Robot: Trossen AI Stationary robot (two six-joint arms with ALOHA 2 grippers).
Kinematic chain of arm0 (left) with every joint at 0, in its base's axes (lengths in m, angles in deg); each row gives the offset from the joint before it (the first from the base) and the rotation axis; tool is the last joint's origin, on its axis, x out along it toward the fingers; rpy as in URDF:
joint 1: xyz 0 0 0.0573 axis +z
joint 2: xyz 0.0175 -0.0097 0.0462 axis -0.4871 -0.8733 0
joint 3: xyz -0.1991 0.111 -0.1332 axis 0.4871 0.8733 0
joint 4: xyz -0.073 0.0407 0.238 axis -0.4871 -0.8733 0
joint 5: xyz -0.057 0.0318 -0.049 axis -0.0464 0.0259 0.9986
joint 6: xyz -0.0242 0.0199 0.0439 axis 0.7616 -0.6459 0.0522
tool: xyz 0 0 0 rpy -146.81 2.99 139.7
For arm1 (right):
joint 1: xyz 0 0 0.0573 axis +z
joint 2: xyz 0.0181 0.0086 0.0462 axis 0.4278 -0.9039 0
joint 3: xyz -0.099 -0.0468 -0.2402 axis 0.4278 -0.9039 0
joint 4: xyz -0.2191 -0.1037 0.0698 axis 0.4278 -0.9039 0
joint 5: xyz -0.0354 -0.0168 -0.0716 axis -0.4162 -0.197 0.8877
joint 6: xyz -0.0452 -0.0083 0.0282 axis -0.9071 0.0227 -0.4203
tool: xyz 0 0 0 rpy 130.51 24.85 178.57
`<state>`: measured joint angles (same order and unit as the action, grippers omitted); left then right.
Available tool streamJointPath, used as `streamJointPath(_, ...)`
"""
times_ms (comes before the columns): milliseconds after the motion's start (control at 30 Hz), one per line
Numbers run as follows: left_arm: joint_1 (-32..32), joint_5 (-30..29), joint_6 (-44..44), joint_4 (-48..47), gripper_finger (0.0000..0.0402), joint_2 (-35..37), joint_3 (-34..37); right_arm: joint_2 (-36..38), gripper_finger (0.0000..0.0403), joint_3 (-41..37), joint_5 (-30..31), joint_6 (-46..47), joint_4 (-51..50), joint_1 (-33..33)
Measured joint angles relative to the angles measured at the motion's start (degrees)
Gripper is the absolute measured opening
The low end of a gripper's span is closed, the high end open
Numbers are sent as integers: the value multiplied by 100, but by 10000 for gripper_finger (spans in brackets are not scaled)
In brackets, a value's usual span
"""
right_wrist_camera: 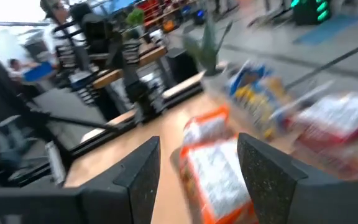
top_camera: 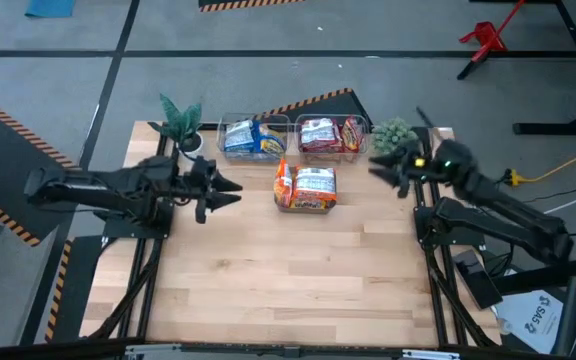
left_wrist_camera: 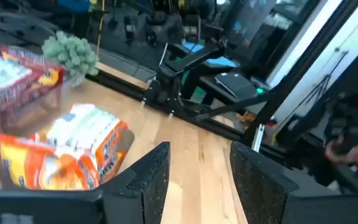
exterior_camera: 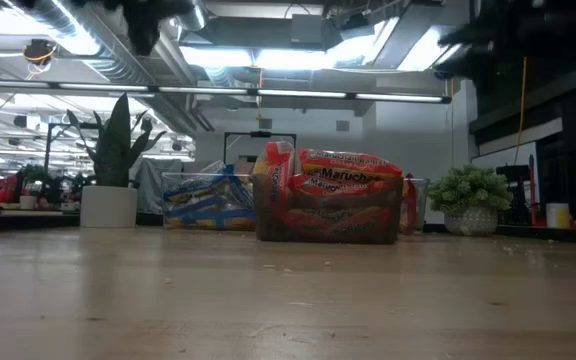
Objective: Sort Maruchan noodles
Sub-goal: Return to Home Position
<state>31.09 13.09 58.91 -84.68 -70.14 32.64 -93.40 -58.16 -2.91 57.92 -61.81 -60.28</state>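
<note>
The main risk, I judge, is a knock when the arms pull back: the orange packets (top_camera: 305,188) stand heaped above the rim of the see-through tray (exterior_camera: 268,234), and the right pincer (right_wrist_camera: 197,142), near them and just beside the small plant (top_camera: 393,135), could brush either if it swung low. It and the left pincer (left_wrist_camera: 199,152), near the tray's other side, are both part open and hold nothing. Blue packets (top_camera: 251,138) lie in the left clear bin (top_camera: 221,132), red packets (top_camera: 320,135) in the right clear bin (top_camera: 365,128), at the worktop's (top_camera: 288,280) far edge.
</note>
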Motion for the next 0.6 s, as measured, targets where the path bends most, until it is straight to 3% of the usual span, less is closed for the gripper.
streamJointPath(167,182,494,561,1185,163,339,1320,55,198,-1166,246,680,1197,757)
streamJointPath(367,288,684,1107,2431,163,833,2571,-33,198,-1993,1446,1392,2687,2204)
streamJointPath(500,387,643,1337,2842,163,1213,3089,-43,198,-1979,2482,1374,3009,3168)
streamJointPath(600,517,718,1421,2892,163,1508,3220,256,198,-1624,2167,1210,2993,3472)
